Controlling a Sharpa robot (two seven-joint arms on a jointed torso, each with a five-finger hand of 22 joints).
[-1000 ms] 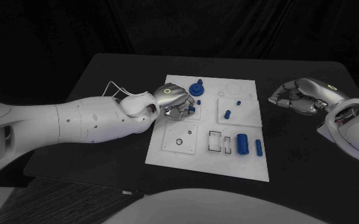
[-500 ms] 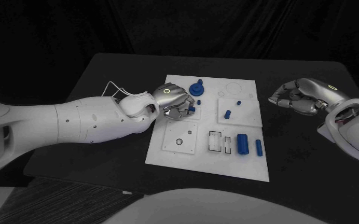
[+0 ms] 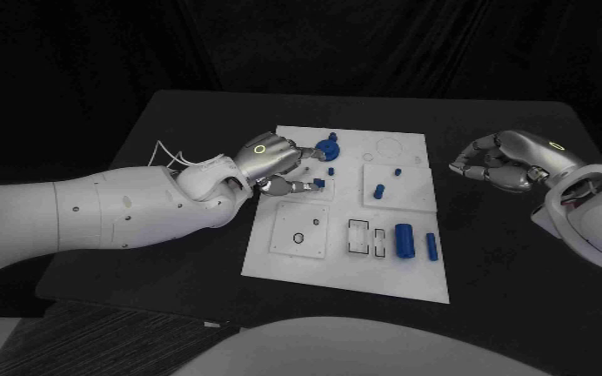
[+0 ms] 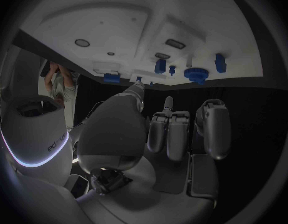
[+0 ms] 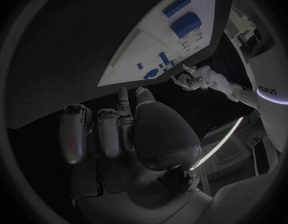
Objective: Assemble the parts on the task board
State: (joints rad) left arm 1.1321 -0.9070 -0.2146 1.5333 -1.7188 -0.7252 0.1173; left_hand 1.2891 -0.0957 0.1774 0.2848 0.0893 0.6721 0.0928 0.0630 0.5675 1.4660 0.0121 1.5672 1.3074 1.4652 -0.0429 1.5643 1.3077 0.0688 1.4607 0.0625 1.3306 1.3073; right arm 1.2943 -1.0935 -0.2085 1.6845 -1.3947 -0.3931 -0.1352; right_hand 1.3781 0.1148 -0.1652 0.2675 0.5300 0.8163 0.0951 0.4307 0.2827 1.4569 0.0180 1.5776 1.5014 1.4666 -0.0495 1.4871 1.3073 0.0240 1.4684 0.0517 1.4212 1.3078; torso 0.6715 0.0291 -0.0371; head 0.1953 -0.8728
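The white task board (image 3: 329, 267) lies in the middle of the black table. My left hand (image 3: 274, 165) hovers at the board's left edge with its fingers (image 4: 168, 129) apart and nothing between them. A small blue part (image 3: 320, 183) stands just beyond its fingertips, beside the blue gear (image 3: 330, 147), which the left wrist view shows as well (image 4: 195, 73). My right hand (image 3: 499, 162) hangs off the board's right side, curled in on nothing. A blue cylinder (image 3: 404, 239), a thinner blue pin (image 3: 431, 247) and a blue peg (image 3: 380, 191) sit on the board's right half.
Raised white square plates (image 3: 301, 230) with a ring hole and rectangular slots (image 3: 371, 238) occupy the board's near half. Black table (image 3: 188, 132) surrounds the board on all sides. The right wrist view shows the board (image 5: 156, 50) and my left hand (image 5: 195, 77) beyond it.
My left hand has risen a little, off the small blue part it was covering, which now stands uncovered. The right hand has not moved.
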